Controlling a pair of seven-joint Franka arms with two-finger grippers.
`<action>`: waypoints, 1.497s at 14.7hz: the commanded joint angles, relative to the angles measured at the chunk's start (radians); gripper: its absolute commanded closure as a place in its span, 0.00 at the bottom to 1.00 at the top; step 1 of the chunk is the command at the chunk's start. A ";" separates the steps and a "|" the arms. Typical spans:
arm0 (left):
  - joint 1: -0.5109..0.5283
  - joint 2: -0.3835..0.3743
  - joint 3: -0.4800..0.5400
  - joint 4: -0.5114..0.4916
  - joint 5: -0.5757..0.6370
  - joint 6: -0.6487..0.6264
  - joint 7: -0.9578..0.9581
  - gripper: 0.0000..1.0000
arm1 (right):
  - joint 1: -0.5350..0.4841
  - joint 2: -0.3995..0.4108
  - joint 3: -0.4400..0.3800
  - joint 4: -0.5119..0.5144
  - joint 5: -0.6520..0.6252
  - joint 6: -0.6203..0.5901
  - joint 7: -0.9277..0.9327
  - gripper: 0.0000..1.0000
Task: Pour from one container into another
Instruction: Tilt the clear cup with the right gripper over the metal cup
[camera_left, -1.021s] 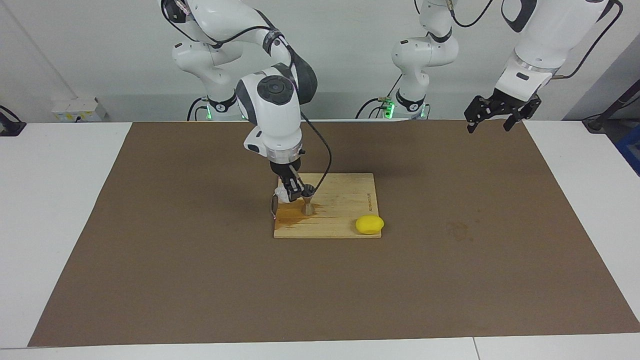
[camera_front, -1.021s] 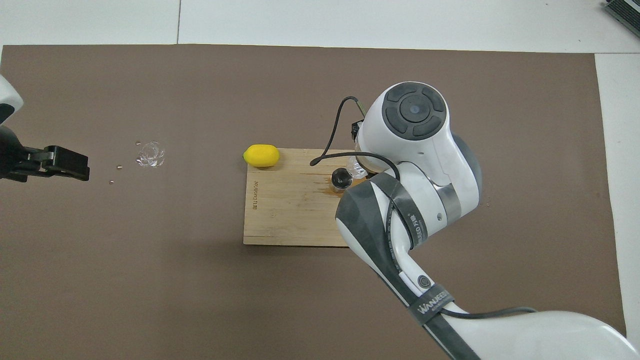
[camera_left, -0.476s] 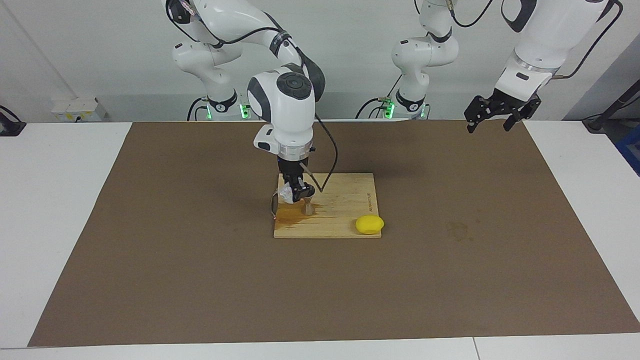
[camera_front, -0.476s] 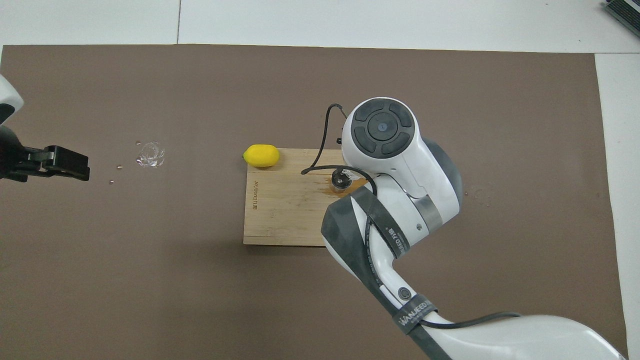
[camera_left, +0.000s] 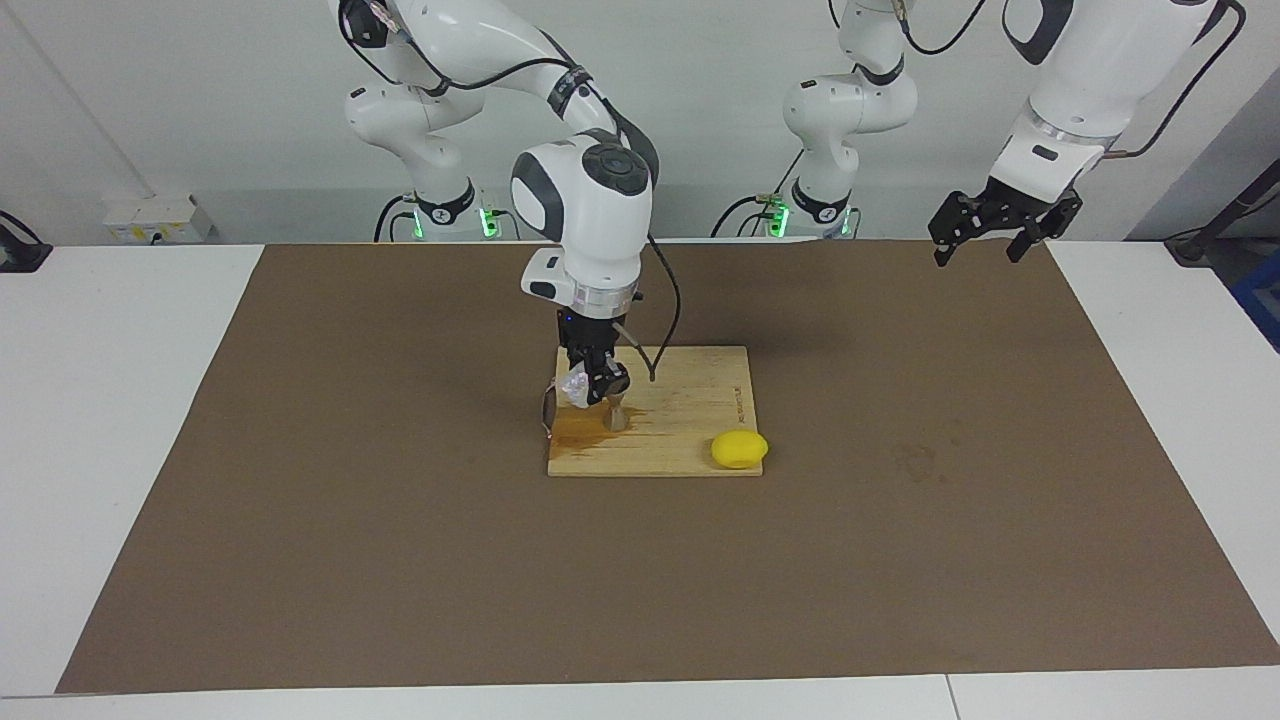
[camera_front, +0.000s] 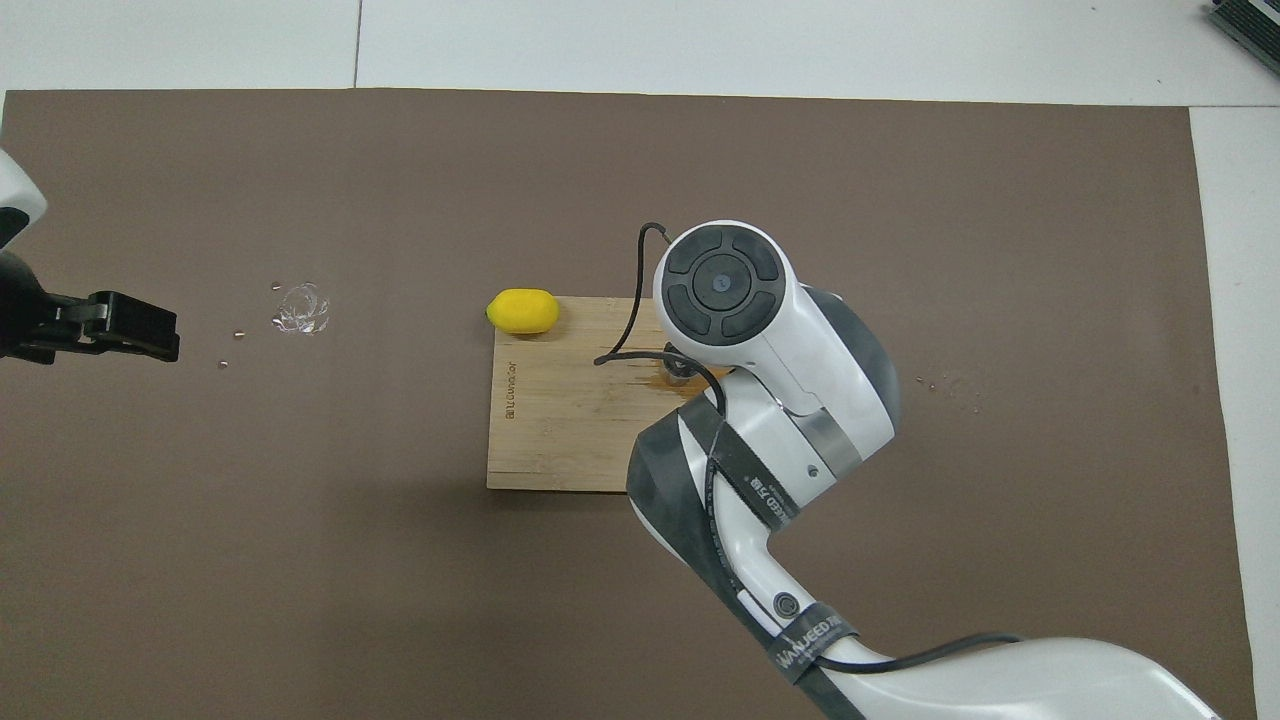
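Half-tipping the clear cup (camera_left: 572, 388) toward the steel jigger (camera_left: 617, 412), with the right gripper (camera_left: 592, 384) clamping its fingers together on the cup's wall. Holding the cup just above and beside the jigger's upper cone, over the wooden board (camera_left: 700, 400), at the board's end toward the right arm. Hiding the cup completely under the wrist in the overhead view, and showing only a sliver of the jigger (camera_front: 680, 368) there.

Standing the jigger upright on the board, beside a brown wet patch (camera_left: 578, 430) spreading across the wood. Leaving a yellow lemon (camera_left: 739, 449) at the board's corner toward the left arm's end, well apart from the pour.

Waiting with the left gripper (camera_left: 985, 232), jaws apart and gripping nothing, up over the brown mat (camera_left: 400, 560) at the left arm's end.

Judging the cup as light, stiff and thin-walled, likely slick where wet, so gripping across the wall at mid-height and squeezing gently. Judging the jigger as light for steel, narrow-footed and easy to tip, so avoiding any knock against its rim while pouring. Reading the wet patch as a hint of liquid missing the small mouth.
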 joint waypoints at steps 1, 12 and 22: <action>0.019 -0.017 -0.016 -0.010 0.015 -0.016 0.007 0.00 | 0.008 -0.011 0.001 -0.019 -0.036 0.025 0.026 1.00; 0.019 -0.019 -0.014 -0.010 0.015 -0.016 0.007 0.00 | -0.007 -0.010 0.001 0.011 0.113 0.001 0.028 1.00; 0.018 -0.019 -0.014 -0.010 0.015 -0.014 0.007 0.00 | -0.061 -0.011 0.001 0.010 0.248 -0.012 0.017 1.00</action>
